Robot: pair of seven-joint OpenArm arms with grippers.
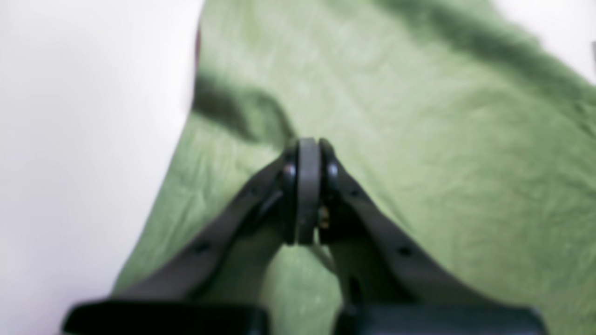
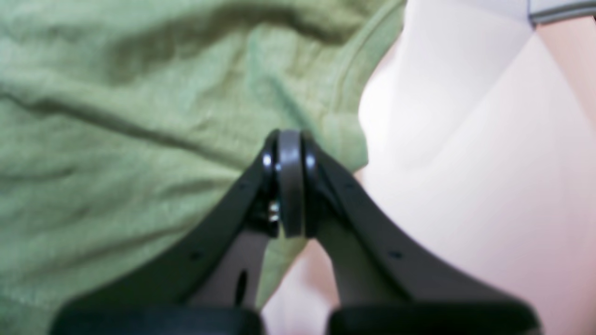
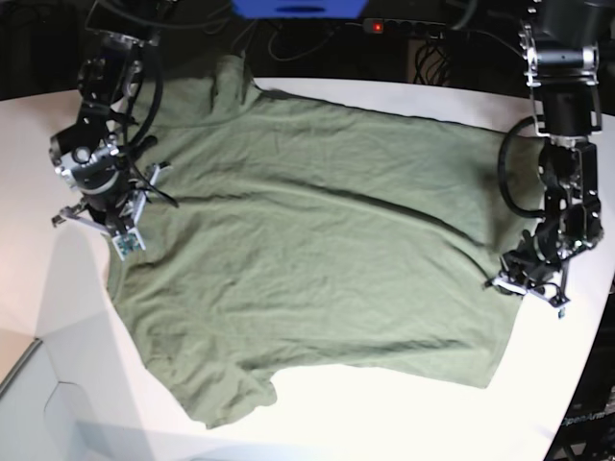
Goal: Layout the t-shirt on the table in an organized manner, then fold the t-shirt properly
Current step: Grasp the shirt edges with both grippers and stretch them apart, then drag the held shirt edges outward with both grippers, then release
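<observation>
T-shirt (image 3: pixel 307 250) spread across table (image 3: pixel 404 423), long axis spanning between the arms.
Right gripper (image 2: pixel 289 139) and left gripper (image 1: pixel 308 146) are both closed above opposite shirt edges.

I see the t-shirt (image 3: pixel 307 250) spread across the middle of the table (image 3: pixel 404 423) — the right gripper (image 3: pixel 123 216) over its left edge, the left gripper (image 3: pixel 514 279) at its right edge — with a power strip (image 3: pixel 404 26) behind the table's far rim.
</observation>
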